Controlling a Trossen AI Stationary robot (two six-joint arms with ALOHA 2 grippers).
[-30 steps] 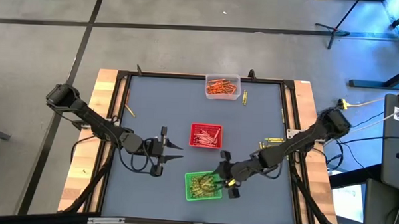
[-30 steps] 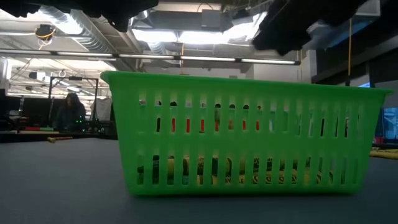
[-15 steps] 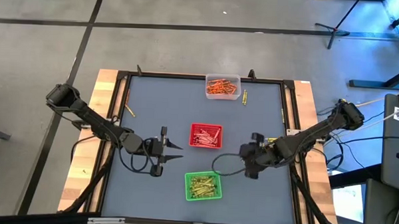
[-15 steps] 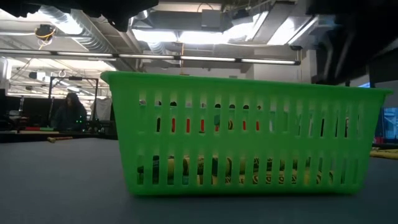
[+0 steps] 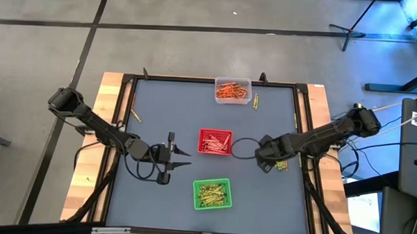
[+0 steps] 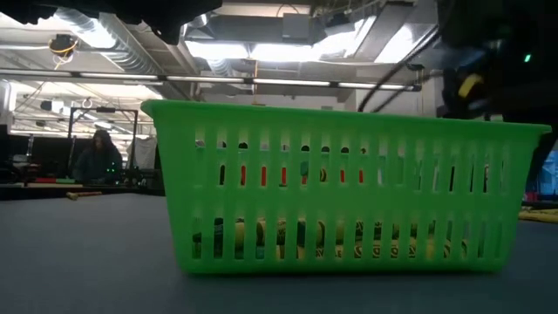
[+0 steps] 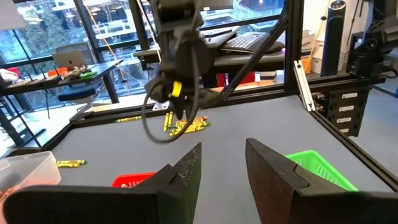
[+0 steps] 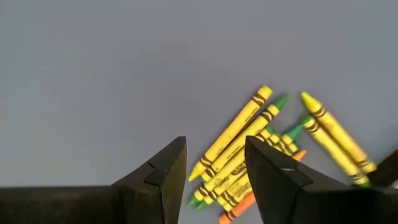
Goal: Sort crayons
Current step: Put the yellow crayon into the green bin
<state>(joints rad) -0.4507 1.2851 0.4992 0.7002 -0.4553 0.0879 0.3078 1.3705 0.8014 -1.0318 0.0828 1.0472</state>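
A small heap of loose yellow, green and orange crayons point(image 8: 261, 155) lies on the grey table point(image 5: 167, 108) near its right edge. My right gripper point(image 8: 214, 165) points down right above the heap, open, with nothing between its fingers. The left wrist view shows it point(image 7: 179, 112) a little clear of the crayons point(image 7: 185, 126). My left gripper point(image 7: 224, 168) stays level at the table's left point(image 5: 176, 157), open and holding nothing. Sorted crayons lie in the green tray point(image 5: 212, 193), the red tray point(image 5: 214, 141) and the clear tray point(image 5: 232, 90).
Single crayons lie loose by the clear tray point(image 5: 256, 101), near the left rail point(image 5: 135, 118) and near the right rail point(image 5: 295, 120). In the low view the green tray point(image 6: 349, 201) fills the foreground. A black frame rail point(image 5: 210, 80) borders the table.
My right gripper has left the green tray and travelled toward the table's right and far side, to the loose heap of crayons. On the way it tipped and rolled until it points down. Its fingers stay apart.
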